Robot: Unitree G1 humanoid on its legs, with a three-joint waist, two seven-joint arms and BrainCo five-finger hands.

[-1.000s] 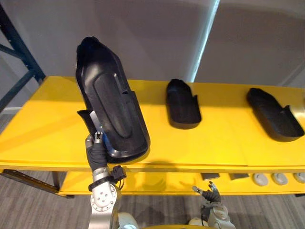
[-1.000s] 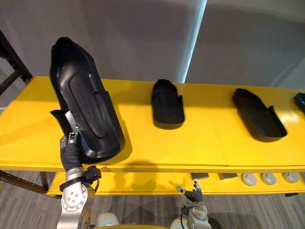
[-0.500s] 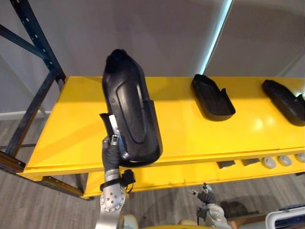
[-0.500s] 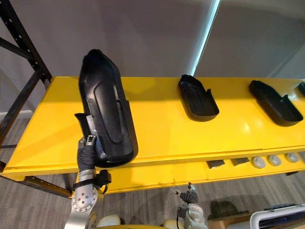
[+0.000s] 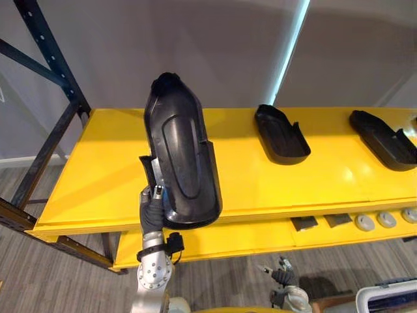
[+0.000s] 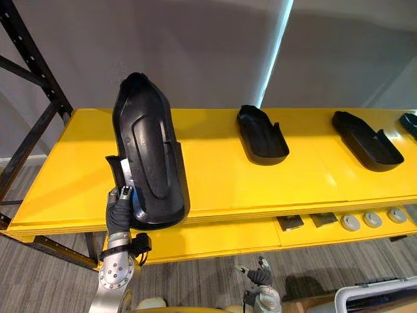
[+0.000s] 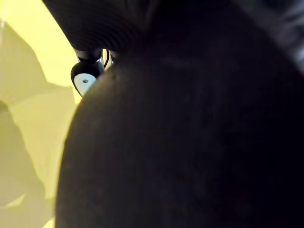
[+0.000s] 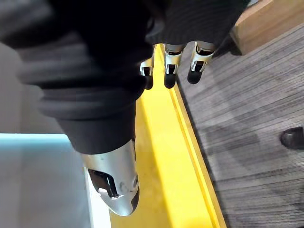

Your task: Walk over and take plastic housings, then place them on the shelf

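Observation:
A long black plastic housing stands almost upright over the front left of the yellow shelf, its hollow side facing me. My left hand is shut on its lower edge from below. In the left wrist view the housing's dark surface is right up against the camera. Two more black housings lie flat on the shelf to the right. My right hand hangs low in front of the shelf with straight fingers, holding nothing.
A dark rack upright with a diagonal brace stands at the shelf's left end. The lower yellow level holds flat dark pieces and grey round discs. A white bin sits on the grey floor at the lower right.
The camera has swung left, so more of the rack upright has come into view. My left hand still holds the housing, which now stands a little more upright.

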